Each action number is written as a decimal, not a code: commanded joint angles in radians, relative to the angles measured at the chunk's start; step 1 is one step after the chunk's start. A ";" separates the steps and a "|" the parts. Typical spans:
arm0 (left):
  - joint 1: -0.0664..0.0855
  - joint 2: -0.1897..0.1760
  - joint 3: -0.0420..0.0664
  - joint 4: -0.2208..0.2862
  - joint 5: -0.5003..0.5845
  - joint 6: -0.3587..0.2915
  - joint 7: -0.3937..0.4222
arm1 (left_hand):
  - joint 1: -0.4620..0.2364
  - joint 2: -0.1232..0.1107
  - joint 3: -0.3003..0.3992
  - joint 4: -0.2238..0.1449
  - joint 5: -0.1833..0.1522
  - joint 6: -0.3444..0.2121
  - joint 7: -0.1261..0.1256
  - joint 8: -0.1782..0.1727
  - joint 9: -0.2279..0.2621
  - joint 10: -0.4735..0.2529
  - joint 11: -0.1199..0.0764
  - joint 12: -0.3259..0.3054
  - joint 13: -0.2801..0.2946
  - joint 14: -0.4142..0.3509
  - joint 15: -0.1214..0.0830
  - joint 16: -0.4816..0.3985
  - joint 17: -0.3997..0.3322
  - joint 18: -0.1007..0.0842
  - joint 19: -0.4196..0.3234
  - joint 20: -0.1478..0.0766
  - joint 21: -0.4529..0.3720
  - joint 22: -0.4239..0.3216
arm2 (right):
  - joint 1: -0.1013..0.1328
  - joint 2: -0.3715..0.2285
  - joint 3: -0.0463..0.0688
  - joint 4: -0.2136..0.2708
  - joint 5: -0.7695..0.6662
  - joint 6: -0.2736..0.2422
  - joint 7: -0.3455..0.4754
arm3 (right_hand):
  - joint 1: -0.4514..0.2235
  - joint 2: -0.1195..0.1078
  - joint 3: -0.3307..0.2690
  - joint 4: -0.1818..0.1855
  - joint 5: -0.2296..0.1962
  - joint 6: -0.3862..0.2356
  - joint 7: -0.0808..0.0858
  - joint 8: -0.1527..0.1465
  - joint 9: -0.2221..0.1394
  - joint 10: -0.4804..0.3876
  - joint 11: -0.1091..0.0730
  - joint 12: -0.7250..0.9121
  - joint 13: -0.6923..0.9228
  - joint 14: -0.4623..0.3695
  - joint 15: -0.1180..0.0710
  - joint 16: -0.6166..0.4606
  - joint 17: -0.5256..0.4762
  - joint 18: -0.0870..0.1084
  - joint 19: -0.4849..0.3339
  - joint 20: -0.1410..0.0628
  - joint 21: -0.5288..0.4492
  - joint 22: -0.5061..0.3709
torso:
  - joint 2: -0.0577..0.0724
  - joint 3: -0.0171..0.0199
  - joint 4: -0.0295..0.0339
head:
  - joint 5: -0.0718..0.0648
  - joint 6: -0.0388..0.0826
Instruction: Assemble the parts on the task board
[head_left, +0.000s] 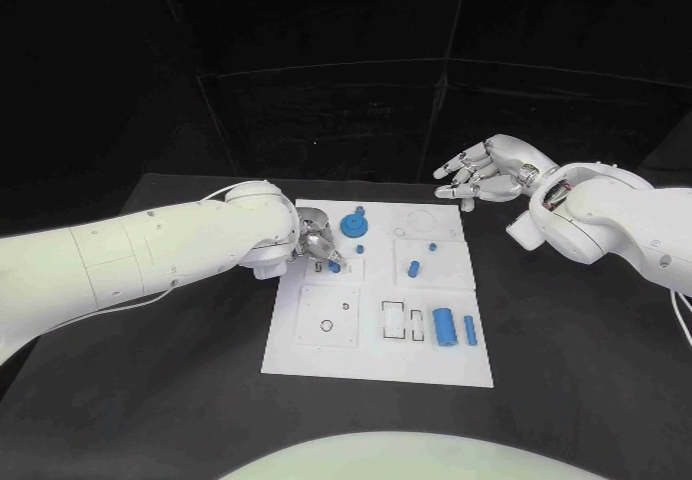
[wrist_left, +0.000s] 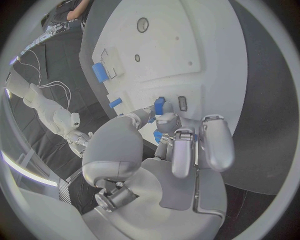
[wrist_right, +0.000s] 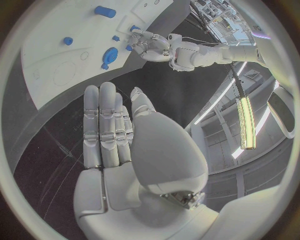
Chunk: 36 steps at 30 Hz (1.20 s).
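**Seating the small blue part on the board's left side**

The small blue part (head_left: 333, 265) sits at the left-middle of the task board (head_left: 375, 362), just beside a small recess, and the left hand (head_left: 316, 245) pinches it between thumb and fingertips (wrist_left: 164, 120) — the other fingers lie curled over it. To do this step well, I judge the hand should keep the part square to its slot, press it straight down, and let go only once it stands flush.

Farther out, a blue round knob (head_left: 356, 224) stands in the board's top-left corner, a short blue peg (head_left: 414, 268) lies near the centre, and two blue cylinders (head_left: 454, 327) lie side by side by the right edge.

The right hand (head_left: 488, 169) hovers off the board's far right corner — fingers loosely together, holding nothing.
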 joint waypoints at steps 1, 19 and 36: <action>-0.006 0.008 -0.004 -0.004 -0.004 0.042 -0.007 | -0.014 0.003 -0.025 0.007 -0.004 0.007 -0.004 -0.007 -0.003 0.003 -0.006 0.006 0.003 0.104 -0.006 0.006 0.263 -0.016 0.003 -0.009 0.003 0.006 | 0.002 0.001 0.001 0.001 -0.002 0.006 0.008 | -0.001 0.008 -0.004 0.000 0.004 0.002 -0.002 0.005 0.001 0.005 -0.001 -0.006 -0.001 0.007 0.001 -0.003 0.001 0.005 0.006 0.002 -0.006 -0.001 | 0.000 -0.0002 0.0010 | -0.003 0.000; -0.006 0.019 -0.004 -0.022 -0.004 0.049 -0.007 | -0.056 0.018 -0.127 0.062 -0.003 0.030 -0.013 0.014 0.002 0.018 -0.013 0.029 0.023 0.104 -0.012 0.006 0.263 -0.021 0.010 -0.015 0.016 0.030 | 0.002 0.002 0.001 0.002 -0.002 0.007 0.007 | -0.003 0.008 -0.006 0.003 0.005 0.002 -0.002 0.005 0.001 0.005 -0.001 -0.006 0.000 0.008 0.001 -0.005 0.002 0.005 0.007 0.002 -0.007 -0.002 | 0.000 -0.0008 0.0013 | -0.004 0.000; -0.006 0.020 -0.004 -0.029 -0.004 0.051 -0.005 | -0.106 0.056 -0.188 0.134 0.002 0.039 -0.018 0.024 0.001 0.028 -0.017 0.043 0.032 0.104 -0.016 0.006 0.263 -0.022 0.014 -0.018 0.022 0.042 | 0.002 0.004 0.001 -0.001 -0.002 0.007 0.007 | -0.005 0.010 -0.008 0.006 0.006 0.002 -0.002 0.006 0.001 0.005 -0.001 -0.006 0.000 0.009 0.002 -0.008 0.004 0.005 0.008 0.002 -0.009 -0.002 | 0.000 -0.0015 0.0019 | -0.005 -0.003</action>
